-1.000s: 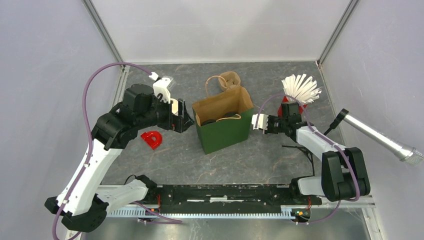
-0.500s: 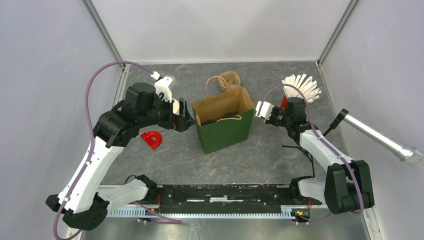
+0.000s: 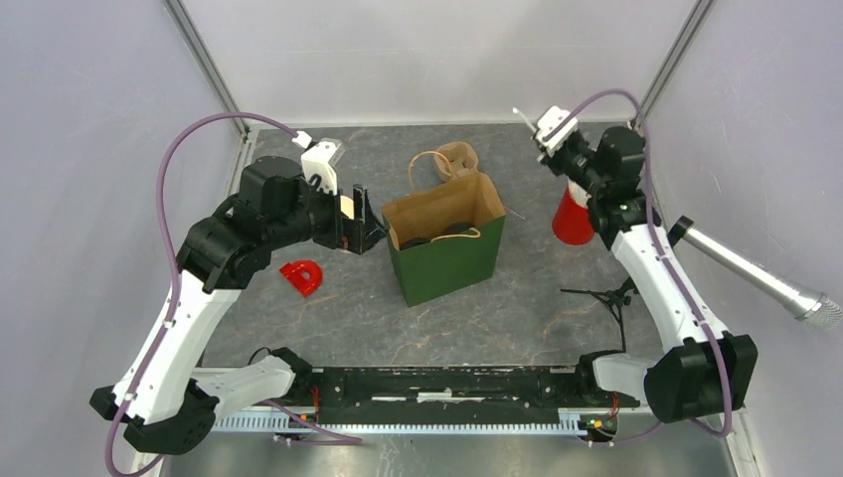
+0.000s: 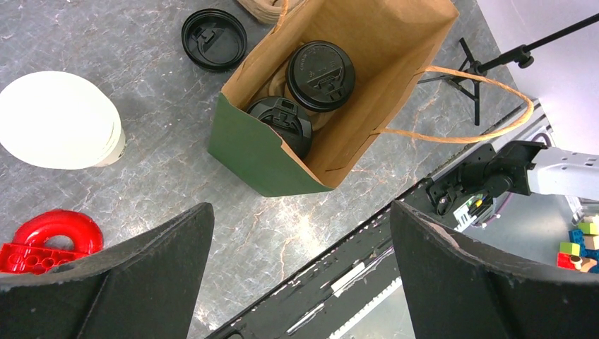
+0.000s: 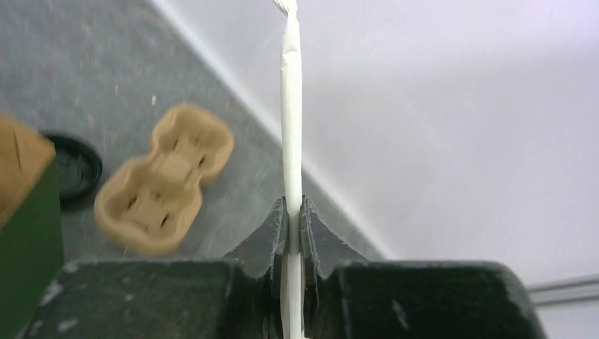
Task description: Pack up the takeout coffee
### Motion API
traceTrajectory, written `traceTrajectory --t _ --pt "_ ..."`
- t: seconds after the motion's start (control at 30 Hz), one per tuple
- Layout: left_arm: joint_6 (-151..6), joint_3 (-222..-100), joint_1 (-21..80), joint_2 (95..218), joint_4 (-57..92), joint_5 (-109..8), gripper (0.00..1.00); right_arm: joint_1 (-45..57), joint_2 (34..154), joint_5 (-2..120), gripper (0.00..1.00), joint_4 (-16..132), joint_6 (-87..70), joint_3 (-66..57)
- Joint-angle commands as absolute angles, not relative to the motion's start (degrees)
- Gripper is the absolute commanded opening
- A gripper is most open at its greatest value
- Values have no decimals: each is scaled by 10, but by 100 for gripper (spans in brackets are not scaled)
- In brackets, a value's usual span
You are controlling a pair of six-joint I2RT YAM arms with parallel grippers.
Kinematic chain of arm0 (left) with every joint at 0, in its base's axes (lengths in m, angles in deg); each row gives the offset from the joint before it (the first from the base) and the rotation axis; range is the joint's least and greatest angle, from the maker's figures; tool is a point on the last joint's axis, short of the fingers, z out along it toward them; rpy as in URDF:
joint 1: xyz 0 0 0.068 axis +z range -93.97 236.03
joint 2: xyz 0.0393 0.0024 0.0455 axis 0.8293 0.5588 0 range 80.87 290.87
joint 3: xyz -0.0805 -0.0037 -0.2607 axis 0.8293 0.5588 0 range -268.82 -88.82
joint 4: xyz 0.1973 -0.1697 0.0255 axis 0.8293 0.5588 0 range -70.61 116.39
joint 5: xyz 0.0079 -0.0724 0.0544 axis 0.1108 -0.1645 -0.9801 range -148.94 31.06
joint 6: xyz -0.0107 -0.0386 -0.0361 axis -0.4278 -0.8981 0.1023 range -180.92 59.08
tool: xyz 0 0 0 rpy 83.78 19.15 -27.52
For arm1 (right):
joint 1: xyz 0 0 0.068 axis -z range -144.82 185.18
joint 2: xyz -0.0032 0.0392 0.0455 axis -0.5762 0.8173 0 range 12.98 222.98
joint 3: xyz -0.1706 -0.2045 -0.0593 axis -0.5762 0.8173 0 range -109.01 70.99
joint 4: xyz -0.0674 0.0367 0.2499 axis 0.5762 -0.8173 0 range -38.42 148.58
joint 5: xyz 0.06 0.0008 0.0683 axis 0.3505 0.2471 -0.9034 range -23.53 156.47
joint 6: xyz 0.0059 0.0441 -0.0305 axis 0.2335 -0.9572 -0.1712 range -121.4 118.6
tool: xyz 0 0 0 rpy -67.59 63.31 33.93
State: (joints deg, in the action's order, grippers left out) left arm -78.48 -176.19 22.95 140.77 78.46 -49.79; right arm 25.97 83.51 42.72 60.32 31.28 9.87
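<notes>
Since the right arm has swung across the counter (image 3: 497, 323), from beside the bag (image 3: 449, 266) up toward the back corner, only the left end effector (image 4: 298, 212) hangs by the bag, fingers wide apart; inside the bag the takeout coffee (image 4: 321, 74) stands beside a second lidded cup (image 4: 280, 121); raised beyond the red cup (image 3: 573, 219), the right end effector (image 5: 292, 224) is clamped on one wrapped white straw (image 5: 290, 106); likely the coffee is packed and the straw goes in next.
</notes>
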Motion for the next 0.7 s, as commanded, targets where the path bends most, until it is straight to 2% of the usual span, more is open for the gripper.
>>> traceTrajectory --t 0.0,0.13,0.37,0.5,0.67 --pt "-805 -1780 232 1403 774 -498 100 255 831 369 8 615 263 -7" --pt "-810 -1780 232 1404 776 -500 100 224 829 318 8 593 248 -68" --pt "-797 -1794 232 1415 796 -510 100 105 815 247 10 632 167 -64" --pt "-793 -1804 232 1422 805 -515 100 46 809 255 11 641 156 -36" --pt "-792 -1814 232 1427 808 -515 100 10 824 282 11 536 232 -38"
